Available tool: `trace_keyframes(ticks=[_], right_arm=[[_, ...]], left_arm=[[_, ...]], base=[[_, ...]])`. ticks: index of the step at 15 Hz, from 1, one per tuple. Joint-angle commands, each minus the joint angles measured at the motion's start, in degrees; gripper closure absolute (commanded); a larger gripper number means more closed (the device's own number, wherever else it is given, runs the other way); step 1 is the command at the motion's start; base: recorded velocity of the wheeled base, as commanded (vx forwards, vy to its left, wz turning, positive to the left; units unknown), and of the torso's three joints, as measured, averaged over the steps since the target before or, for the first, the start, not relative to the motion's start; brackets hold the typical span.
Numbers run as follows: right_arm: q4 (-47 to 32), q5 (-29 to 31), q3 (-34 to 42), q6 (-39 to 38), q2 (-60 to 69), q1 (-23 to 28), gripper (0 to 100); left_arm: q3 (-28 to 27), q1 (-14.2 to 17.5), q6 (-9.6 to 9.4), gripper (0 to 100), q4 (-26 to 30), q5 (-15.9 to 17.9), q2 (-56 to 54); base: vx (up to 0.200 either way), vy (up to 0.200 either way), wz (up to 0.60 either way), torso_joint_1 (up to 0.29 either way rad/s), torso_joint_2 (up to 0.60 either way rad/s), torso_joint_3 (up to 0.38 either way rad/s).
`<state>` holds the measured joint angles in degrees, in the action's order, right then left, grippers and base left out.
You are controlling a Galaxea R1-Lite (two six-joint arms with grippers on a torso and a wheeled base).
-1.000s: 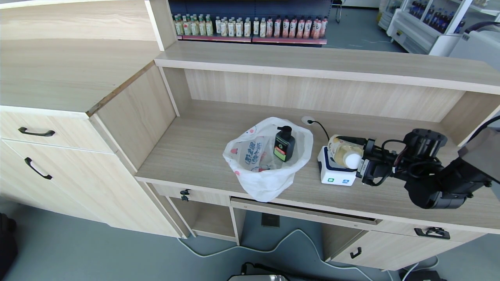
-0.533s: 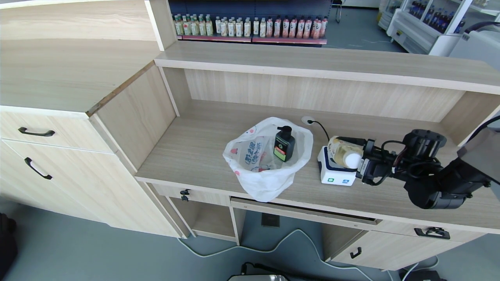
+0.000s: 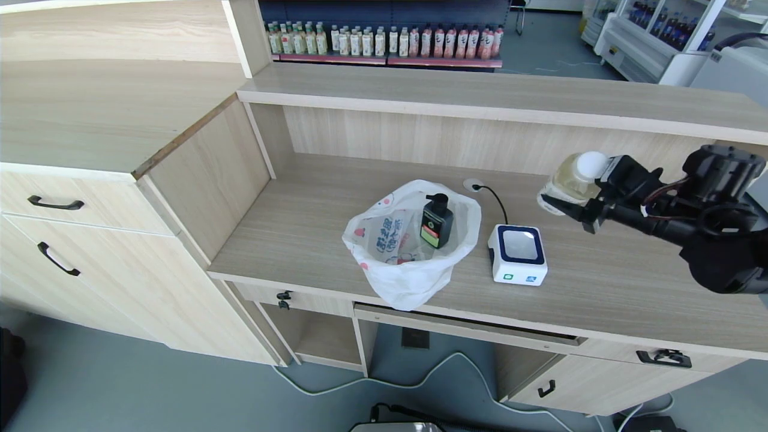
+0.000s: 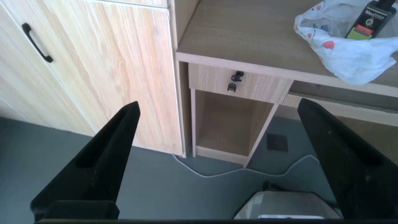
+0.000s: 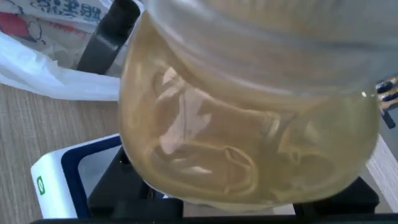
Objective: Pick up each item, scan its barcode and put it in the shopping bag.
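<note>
Lifting bottle (image 3: 567,183): raised off the scanner (image 3: 517,252) since half a second ago, when held low right over its glass face; now hanging in the air, well apart from it, toward the back of the counter (image 3: 312,234) on the robot's right.
Right gripper (image 3: 576,201): jaws clamped on the bottle's body, white cap up and tilted.
Scanner: face uncovered, sitting just beside the shopping bag (image 3: 408,276), cable trailing to the back.
Shopping bag: mouth open, standing on the counter; dark pump bottle (image 3: 437,223) already upright inside.
Left gripper (image 4: 214,165): jaws wide apart, holding nothing, held high by the cabinet front, well away from the work.
Meaning for the task: scan pass probably finished for this bottle; bagging not yet done.
Next move: calls for carrying leftward over the scanner to the bag's mouth, lowering beside the pump bottle, avoiding snagging the thin plastic rim.
</note>
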<state>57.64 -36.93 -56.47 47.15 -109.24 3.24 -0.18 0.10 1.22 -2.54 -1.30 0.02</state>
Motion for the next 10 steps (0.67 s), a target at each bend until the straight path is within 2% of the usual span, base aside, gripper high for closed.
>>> trace_keyframes(ticks=[1, 2, 3, 6, 10], right_arm=[[-9.56, 24.36, 7.42, -21.49, 19.15, -1.40, 100], [-12.02, 32.09, 9.27, -27.38, 22.05, -2.80, 100], [-14.92, 36.40, 11.91, -30.98, 24.69, -2.98, 100], [-14.31, 37.01, 20.43, -29.05, 27.85, 0.98, 100], [-12.55, 37.01, 22.10, -23.42, 28.56, 1.77, 100]], left_arm=[[0.01, -0.01, 0.10, 0, -0.01, -0.01, -0.02], [0.01, -0.01, 0.10, 0, -0.01, -0.01, -0.02], [0.01, -0.01, 0.01, 0, -0.01, -0.01, -0.02], [0.01, -0.01, 0.01, 0, -0.01, -0.01, -0.02], [0.01, -0.01, 0.01, 0, -0.01, -0.01, -0.02]], base=[[0.000, 0.000, 0.00, 0.000, 0.00, 0.000], [0.000, 0.000, 0.00, 0.000, 0.00, 0.000], [0.000, 0.000, 0.00, 0.000, 0.00, 0.000], [0.000, 0.000, 0.00, 0.000, 0.00, 0.000], [0.000, 0.000, 0.00, 0.000, 0.00, 0.000]])
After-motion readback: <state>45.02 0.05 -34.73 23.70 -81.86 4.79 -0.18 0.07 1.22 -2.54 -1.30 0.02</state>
